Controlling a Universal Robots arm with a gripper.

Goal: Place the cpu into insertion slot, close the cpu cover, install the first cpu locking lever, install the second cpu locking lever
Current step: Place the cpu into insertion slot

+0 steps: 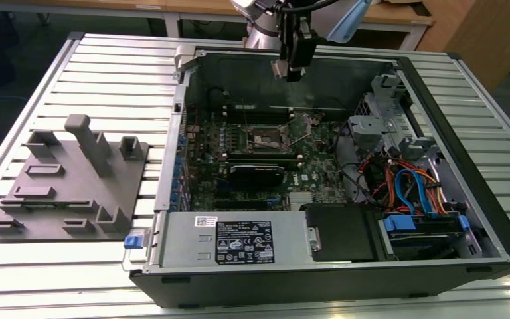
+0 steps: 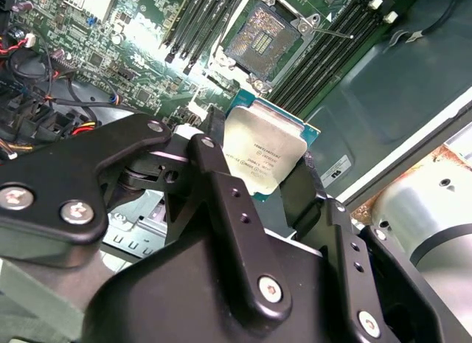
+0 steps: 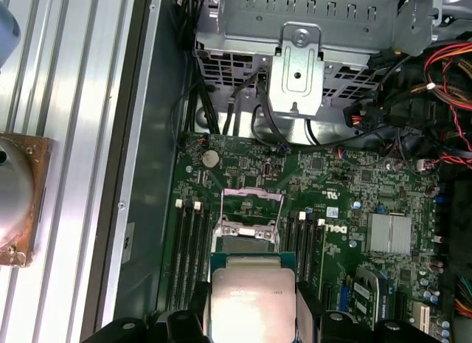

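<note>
Clamping cpu (image 2: 262,155), insertion slot (image 2: 264,39) bare in second wrist view

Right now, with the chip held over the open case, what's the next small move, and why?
Probably ease the gripper down towards the insertion slot, keeping the cpu level. The cpu is clamped between the fingers and hangs well above the green board, apart from it, while the slot lies bare with its contacts showing.

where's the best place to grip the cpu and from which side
Probably by two opposite thin edges, coming from its metal-top side, as the gripper holds the cpu now. It is a flat square, so edges give the only purchase and the underside stays free for the insertion slot.
</note>
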